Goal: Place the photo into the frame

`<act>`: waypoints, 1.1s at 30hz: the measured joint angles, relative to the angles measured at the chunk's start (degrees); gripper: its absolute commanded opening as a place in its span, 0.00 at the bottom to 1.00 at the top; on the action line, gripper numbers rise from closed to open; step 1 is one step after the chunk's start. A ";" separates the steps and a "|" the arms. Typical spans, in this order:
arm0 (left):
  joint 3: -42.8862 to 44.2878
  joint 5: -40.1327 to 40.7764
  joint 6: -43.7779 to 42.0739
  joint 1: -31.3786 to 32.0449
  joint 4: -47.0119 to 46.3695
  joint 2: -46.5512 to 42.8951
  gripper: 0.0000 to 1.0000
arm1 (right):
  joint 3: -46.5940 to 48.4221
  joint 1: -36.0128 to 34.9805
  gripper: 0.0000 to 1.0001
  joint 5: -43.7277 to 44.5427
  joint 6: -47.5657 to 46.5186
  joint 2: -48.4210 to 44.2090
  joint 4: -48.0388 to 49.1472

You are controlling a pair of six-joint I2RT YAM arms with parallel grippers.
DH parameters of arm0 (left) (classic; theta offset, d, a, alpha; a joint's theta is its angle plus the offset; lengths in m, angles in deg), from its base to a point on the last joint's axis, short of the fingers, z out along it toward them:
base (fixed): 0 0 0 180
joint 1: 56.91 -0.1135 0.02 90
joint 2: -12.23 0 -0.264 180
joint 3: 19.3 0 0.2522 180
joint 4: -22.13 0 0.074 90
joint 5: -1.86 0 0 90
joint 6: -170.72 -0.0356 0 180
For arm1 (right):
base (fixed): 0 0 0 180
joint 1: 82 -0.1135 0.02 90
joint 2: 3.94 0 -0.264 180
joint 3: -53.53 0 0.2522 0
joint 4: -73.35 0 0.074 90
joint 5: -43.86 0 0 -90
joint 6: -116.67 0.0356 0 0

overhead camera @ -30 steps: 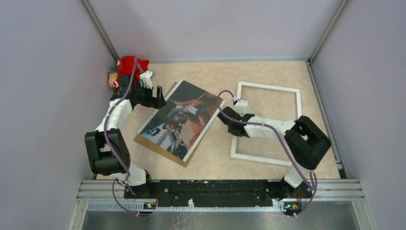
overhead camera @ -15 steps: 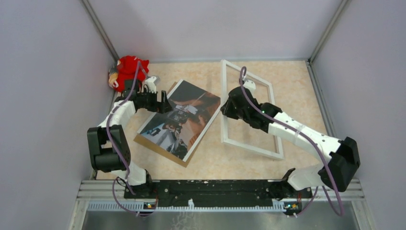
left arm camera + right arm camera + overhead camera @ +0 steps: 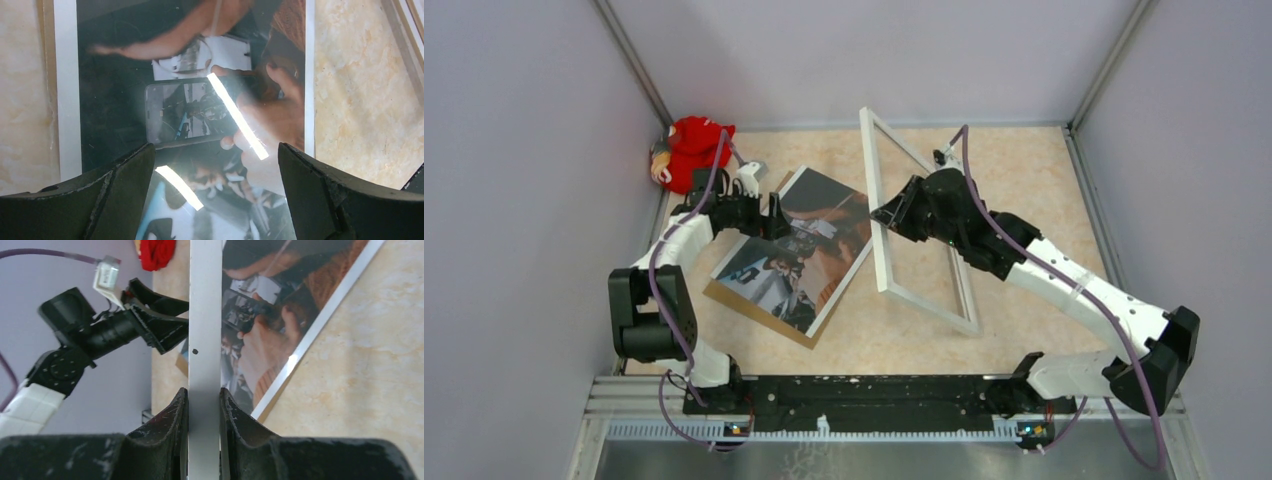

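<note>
two grippers. photo (image 3: 799, 250) flat on backing board (image 3: 724, 296), long axis diagonal. frame (image 3: 873, 180) tilted on edge just right of photo, rail pinched by right gripper (image 3: 204, 392). left gripper (image 3: 216, 150) directly over photo, jaws wide, empty.

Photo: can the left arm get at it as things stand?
Probably yes. The left gripper hangs open right over the photo, with nothing between them. The frame is tilted up off to the side, pinched in the right gripper, and does not cover the print there.
</note>
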 measured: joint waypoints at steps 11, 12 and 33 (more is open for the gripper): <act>-0.17 -0.44 0.20 0.00 -0.22 -0.85 0.99 | 1.77 0.39 0.00 -4.04 7.91 -3.56 4.09; -0.20 -0.44 0.20 0.00 -0.28 -1.03 0.99 | 1.73 0.70 0.00 -4.44 8.66 -4.09 4.33; 1.38 -1.11 2.56 3.56 -0.96 -2.38 0.99 | -16.92 14.53 0.37 -14.25 19.58 -17.64 17.25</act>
